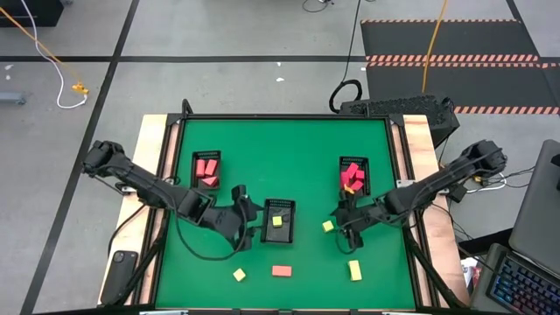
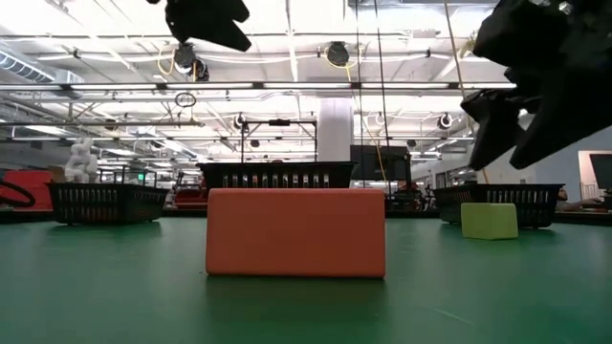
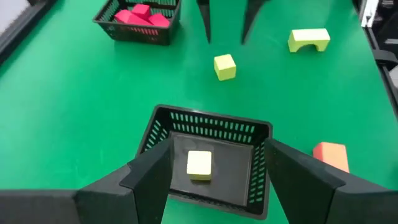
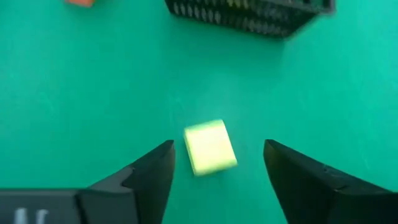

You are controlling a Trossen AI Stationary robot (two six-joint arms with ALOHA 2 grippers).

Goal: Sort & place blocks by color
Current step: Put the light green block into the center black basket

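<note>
1. Left end effector (image 1: pixel 248 213): lower centre-left of the high view, fingers spread, holding nothing, just left of the middle tray (image 1: pixel 279 220), where one yellow block (image 1: pixel 277 221) sits. Leave it parked; it isn't in the way.
2. Right end effector (image 4: pixel 217 163): released, fingers either side of a yellow cube (image 4: pixel 210 147) on the green desk (image 1: pixel 262 149), no contact seen yet.
3. The high view places that cube (image 1: pixel 328 226) right of centre, between the middle tray and the right tray of pink-red blocks (image 1: pixel 353 175).
4. Step in hand looks like the pick: the cube sits closer to one finger and slightly rotated, so centre and square up, drop low, then close.
5. Likely destination: the middle tray.
6. Still loose along the bottom: yellow cube (image 1: pixel 239 275), salmon bar (image 1: pixel 281 270), yellow arch block (image 1: pixel 354 269).
</note>
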